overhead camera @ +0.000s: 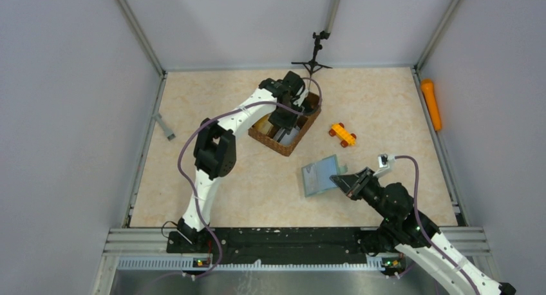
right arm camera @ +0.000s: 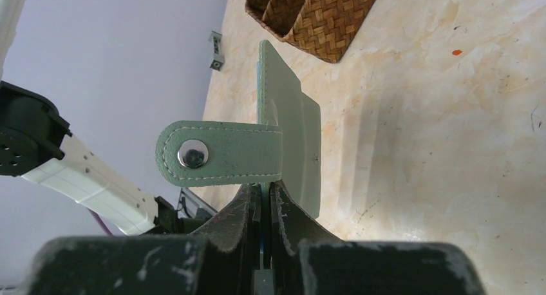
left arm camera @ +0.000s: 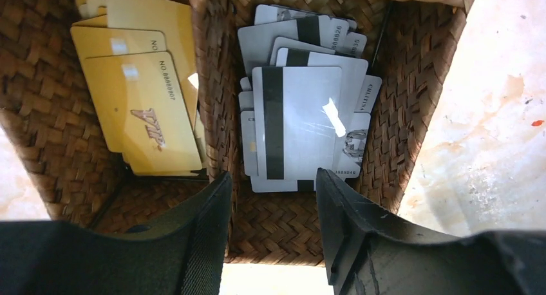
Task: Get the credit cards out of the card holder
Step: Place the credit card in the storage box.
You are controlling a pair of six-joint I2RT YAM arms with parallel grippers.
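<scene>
We are likely depositing credit cards (left arm camera: 302,114), left tool (left arm camera: 272,179) apart over tray (left arm camera: 209,69); right tool (right arm camera: 264,195) is clamping card holder (right arm camera: 293,124) for the next pull.

right tool (overhead camera: 335,178) at card holder (overhead camera: 317,176), tray (overhead camera: 270,144) beyond

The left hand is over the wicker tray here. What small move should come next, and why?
Probably lift the left hand straight up out of the brown wicker tray: its jaws stand open and empty over the stack of silver striped cards, while the right hand pinches the flat grey-green card holder.
</scene>
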